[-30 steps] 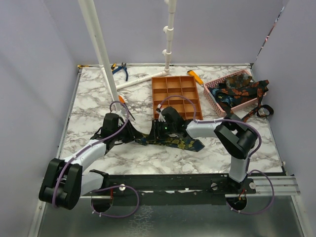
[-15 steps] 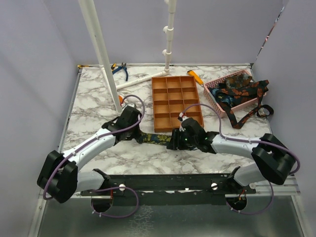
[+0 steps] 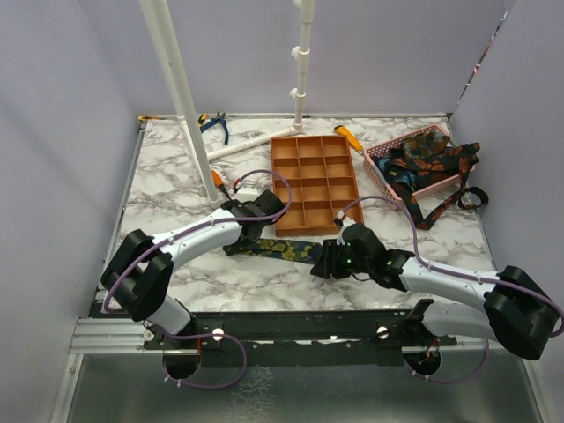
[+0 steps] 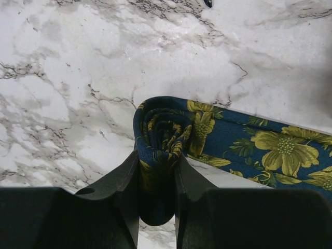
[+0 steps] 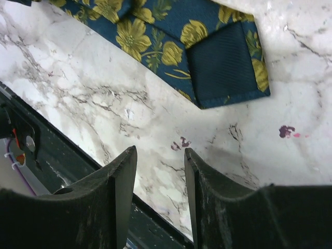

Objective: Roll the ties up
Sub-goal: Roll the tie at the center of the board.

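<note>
My left hand (image 4: 155, 168) is pinched on the rolled end of the tie (image 4: 259, 150), just in front of the orange tray's (image 3: 274, 185) near left corner. My right hand (image 5: 158, 155) hangs part open and empty over the desk (image 5: 104, 98) beside the tie's wide tip, in front of the tray's near right corner. The fabric looks light, soft and slippery. I judge the coil holds best if squeezed across its flat faces.

I count one tie (image 3: 286, 250) out loose; a heap of ties (image 3: 423, 163), too tangled to number, in one pink basket (image 3: 377, 176); one orange tray (image 3: 304, 181); one pair of pliers (image 3: 214, 123).
</note>
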`<action>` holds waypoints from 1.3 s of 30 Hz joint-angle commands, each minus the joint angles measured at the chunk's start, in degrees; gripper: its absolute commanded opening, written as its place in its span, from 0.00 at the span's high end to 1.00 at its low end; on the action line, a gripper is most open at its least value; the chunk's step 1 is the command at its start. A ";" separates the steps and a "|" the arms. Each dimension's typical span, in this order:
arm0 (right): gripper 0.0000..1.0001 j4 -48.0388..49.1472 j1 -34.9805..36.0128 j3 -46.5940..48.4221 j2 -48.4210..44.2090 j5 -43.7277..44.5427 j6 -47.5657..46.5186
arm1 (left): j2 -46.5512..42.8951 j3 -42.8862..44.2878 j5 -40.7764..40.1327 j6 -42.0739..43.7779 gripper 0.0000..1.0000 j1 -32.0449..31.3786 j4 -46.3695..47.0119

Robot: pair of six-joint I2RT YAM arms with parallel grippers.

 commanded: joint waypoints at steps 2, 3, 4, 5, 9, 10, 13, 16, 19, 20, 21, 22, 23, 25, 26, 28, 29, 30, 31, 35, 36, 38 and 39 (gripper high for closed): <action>0.54 -3.18 0.44 -2.20 -2.92 2.08 0.04 | 7.22 5.16 -11.42 -5.43 1.00 -4.84 -9.70; 0.54 -3.45 0.46 -2.39 -3.27 2.26 -0.05 | 8.56 5.75 -12.21 -6.17 1.00 -5.72 -10.42; 0.54 -3.69 0.40 -2.48 -3.49 2.31 -0.13 | 9.79 6.28 -12.81 -6.82 1.00 -6.50 -10.94; 0.54 -3.88 0.44 -2.62 -3.75 2.32 -0.19 | 11.07 6.62 -13.22 -7.37 1.00 -7.18 -11.32; 0.54 -4.98 0.44 -2.89 -4.81 2.57 -0.30 | 15.50 7.64 -13.20 -8.81 1.00 -9.09 -11.39; 0.54 -5.18 0.44 -2.98 -5.17 2.70 -0.38 | 16.53 7.82 -12.91 -8.85 0.96 -9.54 -11.05; 0.54 -5.91 0.48 -3.17 -6.01 3.05 -0.22 | 18.95 8.17 -11.41 -8.38 0.78 -10.64 -9.40; 0.54 -6.33 0.46 -3.17 -6.35 3.41 0.02 | 20.46 8.21 -9.24 -7.74 0.66 -11.48 -7.03; 0.54 -6.53 0.43 -3.17 -6.44 3.51 0.38 | 21.33 8.54 -7.63 -7.41 0.52 -12.39 -5.43; 0.54 -6.60 0.45 -3.11 -6.58 3.59 0.45 | 21.37 8.56 -7.17 -7.30 0.48 -12.58 -4.97; 0.54 -6.84 0.45 -2.98 -6.69 3.67 0.61 | 21.27 8.58 -6.73 -7.13 0.43 -12.76 -4.63; 0.54 -6.98 0.43 -2.93 -6.77 3.83 0.64 | 21.02 8.50 -6.06 -6.91 0.38 -12.81 -4.17; 0.54 -7.21 0.46 -2.79 -6.86 4.03 0.71 | 20.67 8.36 -5.52 -6.72 0.33 -12.89 -3.79; 0.54 -7.52 0.43 -2.53 -6.88 4.31 0.81 | 19.67 8.30 -4.88 -6.44 0.23 -13.00 -3.27; 0.54 -7.64 0.48 -2.43 -6.84 4.41 0.82 | 19.01 8.30 -4.45 -6.21 0.19 -13.02 -3.18; 0.54 -7.76 0.48 -2.09 -6.64 4.56 1.07 | 17.69 8.45 -3.69 -5.51 0.09 -13.00 -2.91; 0.54 -7.77 0.45 -1.89 -6.50 4.64 1.13 | 16.83 8.54 -3.30 -5.18 0.03 -13.00 -2.93; 0.54 -7.79 0.48 -1.73 -6.38 4.63 1.23 | 15.92 8.64 -2.96 -4.86 0.01 -13.00 -2.91; 0.54 -7.64 0.48 -1.50 -6.17 4.62 1.33 | 14.89 8.72 -2.67 -4.46 0.01 -13.00 -2.94; 0.53 -7.16 0.46 -0.37 -4.88 4.35 1.39 | 11.22 8.89 -1.66 -3.15 0.01 -13.04 -2.97; 0.53 -7.10 0.41 0.02 -4.46 4.18 1.36 | 10.30 8.98 -1.29 -2.92 0.01 -13.00 -2.97; 0.53 -6.74 0.47 0.88 -3.99 3.52 0.83 | 8.19 8.84 -0.46 -2.63 0.01 -13.04 -3.04; 0.53 -6.66 0.40 1.40 -3.93 3.20 0.58 | 6.91 8.71 0.01 -2.47 0.01 -12.96 -3.04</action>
